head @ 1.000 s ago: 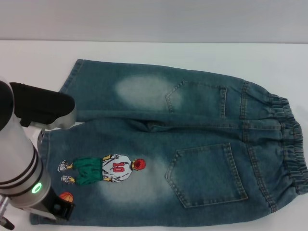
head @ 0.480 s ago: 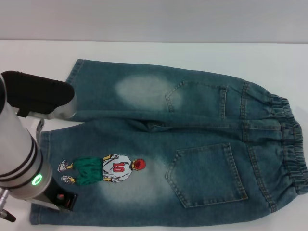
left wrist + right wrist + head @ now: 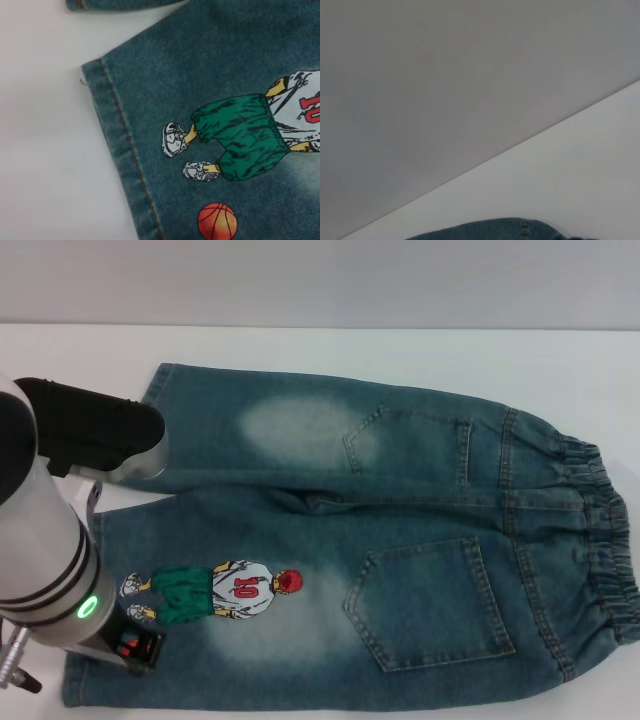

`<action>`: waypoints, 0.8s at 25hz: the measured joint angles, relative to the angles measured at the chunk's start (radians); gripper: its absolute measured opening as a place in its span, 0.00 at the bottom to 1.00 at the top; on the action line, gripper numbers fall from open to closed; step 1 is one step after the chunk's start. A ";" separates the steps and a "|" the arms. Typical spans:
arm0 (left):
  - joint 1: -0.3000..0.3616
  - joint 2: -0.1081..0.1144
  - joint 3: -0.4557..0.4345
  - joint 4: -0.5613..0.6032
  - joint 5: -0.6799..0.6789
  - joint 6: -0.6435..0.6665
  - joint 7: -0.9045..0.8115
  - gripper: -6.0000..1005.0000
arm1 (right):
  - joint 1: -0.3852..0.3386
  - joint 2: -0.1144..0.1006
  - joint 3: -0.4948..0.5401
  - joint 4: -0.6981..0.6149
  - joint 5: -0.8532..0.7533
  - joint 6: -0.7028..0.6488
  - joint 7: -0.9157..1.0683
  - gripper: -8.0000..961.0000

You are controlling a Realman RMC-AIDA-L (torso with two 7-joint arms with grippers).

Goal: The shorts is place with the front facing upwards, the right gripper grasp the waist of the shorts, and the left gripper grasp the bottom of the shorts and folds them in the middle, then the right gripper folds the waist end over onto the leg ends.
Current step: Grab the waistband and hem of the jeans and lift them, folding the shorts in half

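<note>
The left tool is hanging at the lower left of the head view, over the hem of the printed leg, and it is slightly open and still opening. The right tool is not showing in any view.

The shorts are lying flat and spread across the white worktop, with the gathered waist at the right edge and the leg ends at the left. No fold is made yet, so both grasps and both folds are judged as remaining.

The cartoon player with the number 10 is lying just beside the left tool. Nothing else is sitting on the worktop around the shorts.
</note>
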 joint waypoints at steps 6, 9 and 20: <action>0.000 -0.001 0.002 0.000 -0.008 -0.017 -0.011 0.43 | 0.000 0.000 0.005 -0.002 0.000 0.001 -0.001 0.78; 0.011 -0.002 0.003 -0.004 -0.017 -0.024 -0.016 0.54 | 0.000 0.000 0.010 -0.002 0.000 0.002 -0.001 0.78; 0.011 -0.001 0.010 -0.055 -0.017 -0.014 -0.028 0.77 | 0.014 0.000 0.011 -0.003 -0.002 0.005 -0.001 0.78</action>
